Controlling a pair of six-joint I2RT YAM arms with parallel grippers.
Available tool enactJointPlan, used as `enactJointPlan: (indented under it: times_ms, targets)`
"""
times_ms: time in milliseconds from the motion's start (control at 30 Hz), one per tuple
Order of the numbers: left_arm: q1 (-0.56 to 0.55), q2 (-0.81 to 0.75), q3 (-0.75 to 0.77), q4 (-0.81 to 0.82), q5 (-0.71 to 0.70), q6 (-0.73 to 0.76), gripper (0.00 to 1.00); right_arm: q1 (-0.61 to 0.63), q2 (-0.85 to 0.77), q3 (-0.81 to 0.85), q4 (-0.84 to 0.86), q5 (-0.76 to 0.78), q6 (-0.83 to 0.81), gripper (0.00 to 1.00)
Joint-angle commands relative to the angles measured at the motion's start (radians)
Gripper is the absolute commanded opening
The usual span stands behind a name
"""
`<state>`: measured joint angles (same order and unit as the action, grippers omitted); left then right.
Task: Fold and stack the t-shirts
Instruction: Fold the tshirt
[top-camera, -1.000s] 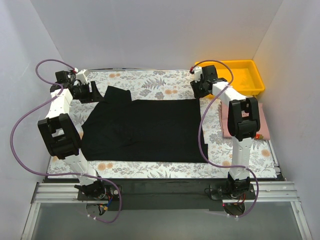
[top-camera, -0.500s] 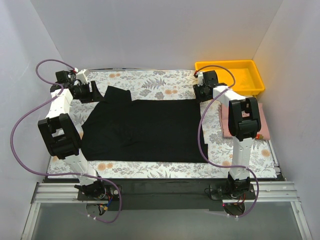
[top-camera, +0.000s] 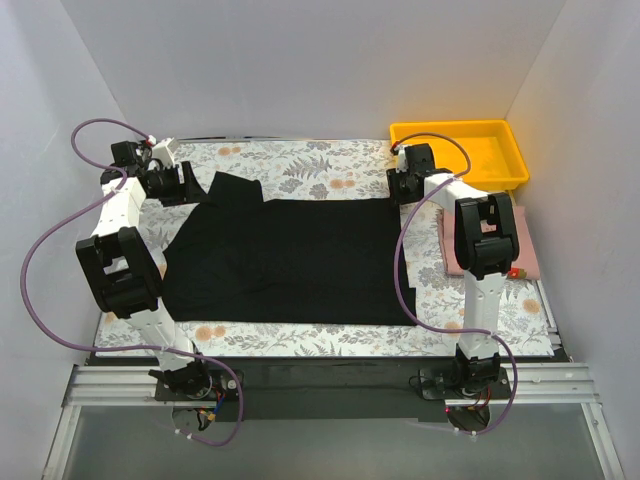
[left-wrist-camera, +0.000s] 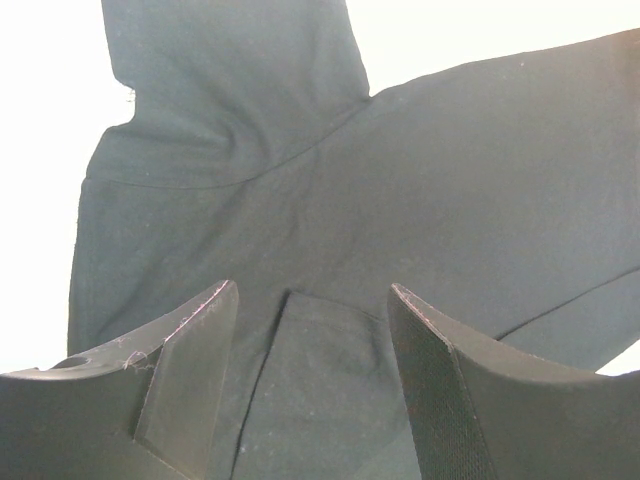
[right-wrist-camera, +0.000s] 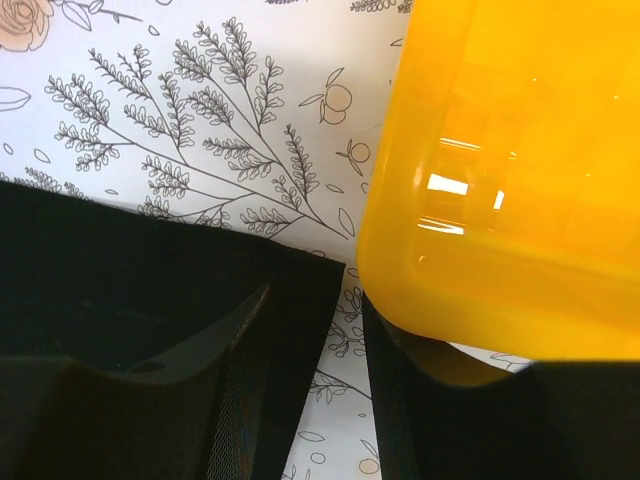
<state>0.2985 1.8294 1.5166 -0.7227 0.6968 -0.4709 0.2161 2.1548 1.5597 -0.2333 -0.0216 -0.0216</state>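
A black t-shirt (top-camera: 290, 258) lies spread flat on the floral tablecloth (top-camera: 300, 160), one sleeve (top-camera: 235, 187) sticking out at the back left. My left gripper (top-camera: 200, 190) is open well above the shirt's shoulder by that sleeve; the left wrist view shows black fabric (left-wrist-camera: 330, 180) between and beyond its fingers (left-wrist-camera: 200, 360). My right gripper (top-camera: 398, 193) is open over the shirt's back right corner (right-wrist-camera: 310, 275), close beside the yellow tray (right-wrist-camera: 510, 170). Its fingers (right-wrist-camera: 240, 370) straddle the corner's edge. Neither gripper holds anything.
The yellow tray (top-camera: 462, 152) stands at the back right corner. A folded pink cloth lies right of the right arm. White walls enclose the table on three sides. Purple cables loop from both arms.
My right gripper has moved a little right and down towards the shirt's back right corner. The left arm and the shirt have not moved.
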Motion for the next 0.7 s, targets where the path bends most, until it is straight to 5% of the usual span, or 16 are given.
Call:
enactJointPlan:
  times_ms: [0,200,433,667]
  targets:
    - [-0.002,-0.018,0.004,0.028,0.006,-0.009,0.61,-0.009,0.031,0.023,0.032,0.009,0.057,0.48]
    - [-0.002,0.068,0.071,0.037,-0.063,-0.017,0.61,-0.011,0.062,0.045,0.022,-0.052,0.071,0.42]
    - [-0.007,0.254,0.253,0.029,-0.128,-0.011,0.64,-0.011,0.06,0.033,-0.001,-0.09,0.063,0.04]
    - [-0.038,0.406,0.379,0.038,-0.175,0.003,0.66,-0.012,0.024,-0.012,-0.009,-0.132,0.061,0.01]
